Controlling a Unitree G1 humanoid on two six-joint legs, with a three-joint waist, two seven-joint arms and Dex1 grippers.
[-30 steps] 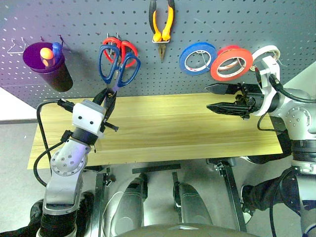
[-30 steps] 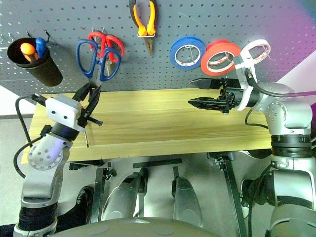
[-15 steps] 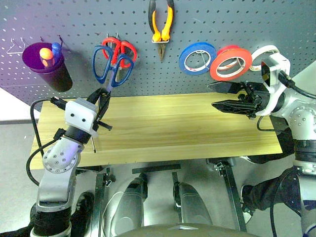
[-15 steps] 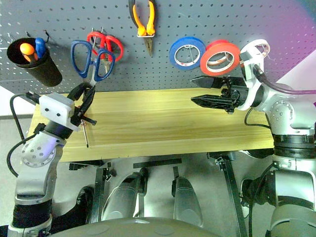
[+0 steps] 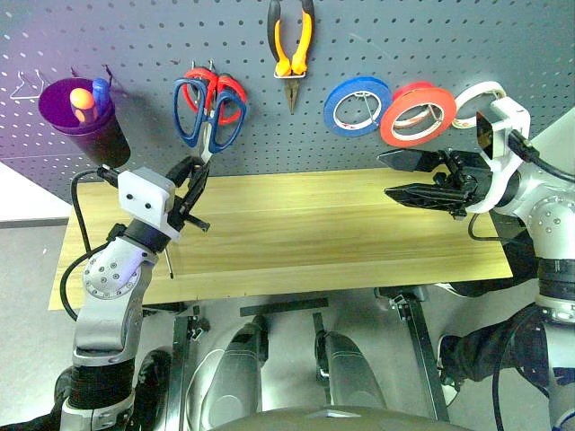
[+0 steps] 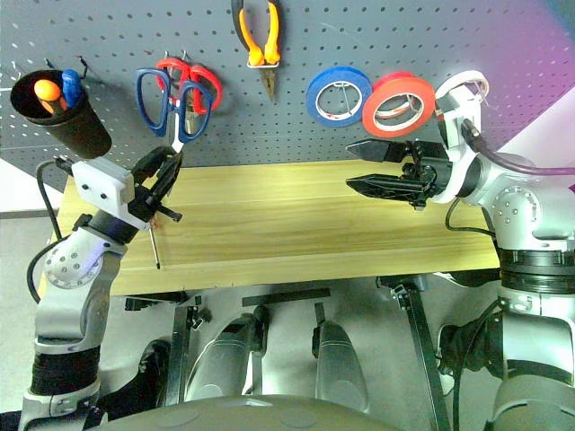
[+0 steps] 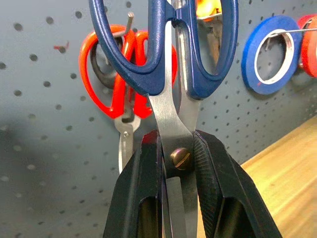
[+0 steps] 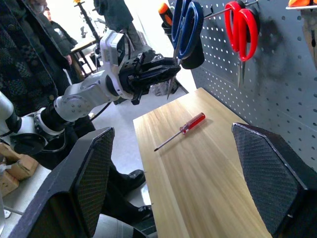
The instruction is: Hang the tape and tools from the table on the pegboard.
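Left eye view, nearest first: the tabletop (image 5: 359, 242) carries a small red-handled screwdriver (image 8: 181, 130), not yet hung, lying near the left end effector (image 5: 193, 180). That end effector is clamped on the blades of the blue-handled scissors (image 5: 208, 112), handles up, apparently so a finger loop can slip over a hook. The right end effector (image 5: 404, 175) hovers with fingers apart, holding nothing, just below the orange-red tape (image 5: 415, 114). Farthest, the pegboard (image 5: 135, 36) already holds that tape, the pliers (image 5: 293, 40), red scissors (image 5: 225, 90), and blue tape (image 5: 357, 105).
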